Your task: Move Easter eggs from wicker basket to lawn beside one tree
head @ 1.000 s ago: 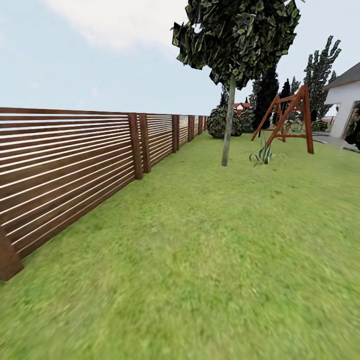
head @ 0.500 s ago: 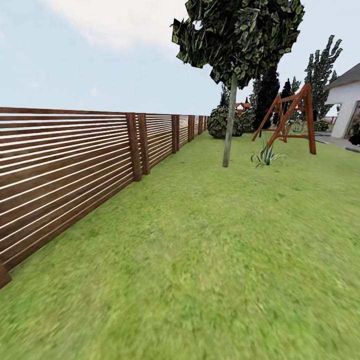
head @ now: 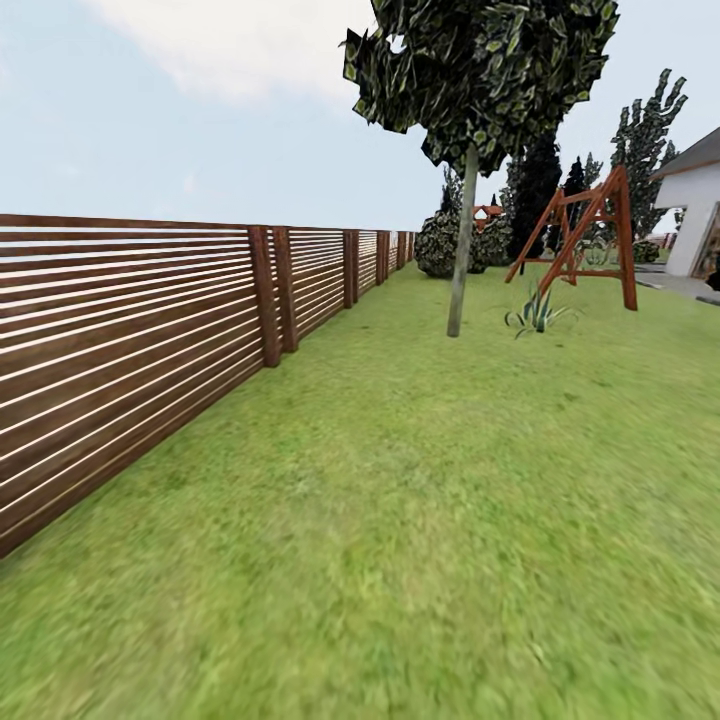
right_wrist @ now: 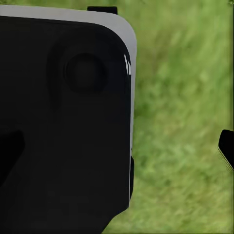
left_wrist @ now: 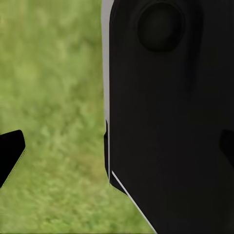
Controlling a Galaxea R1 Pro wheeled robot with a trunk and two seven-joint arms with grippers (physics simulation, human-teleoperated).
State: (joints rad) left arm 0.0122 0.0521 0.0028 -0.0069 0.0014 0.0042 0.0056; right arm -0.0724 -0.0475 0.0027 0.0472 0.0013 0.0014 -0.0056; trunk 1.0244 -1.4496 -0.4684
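From the head camera, the lawn (head: 420, 520) stretches ahead beside a slatted wooden fence (head: 130, 330). A slender-trunked tree (head: 461, 240) stands well off, with a spiky plant (head: 535, 315) just beside it and a red swing frame (head: 585, 240) beyond.

The left wrist camera looks down on grass past a black robot body panel (left_wrist: 170, 112); two dark fingertips show at the edges, and I cannot tell whether the left gripper is open or closed.

The right wrist camera gives the same: body panel (right_wrist: 63, 122), grass, two fingertips (right_wrist: 226, 148), right gripper state unclear.

This looks like travel. Next it must find the basket and eggs.
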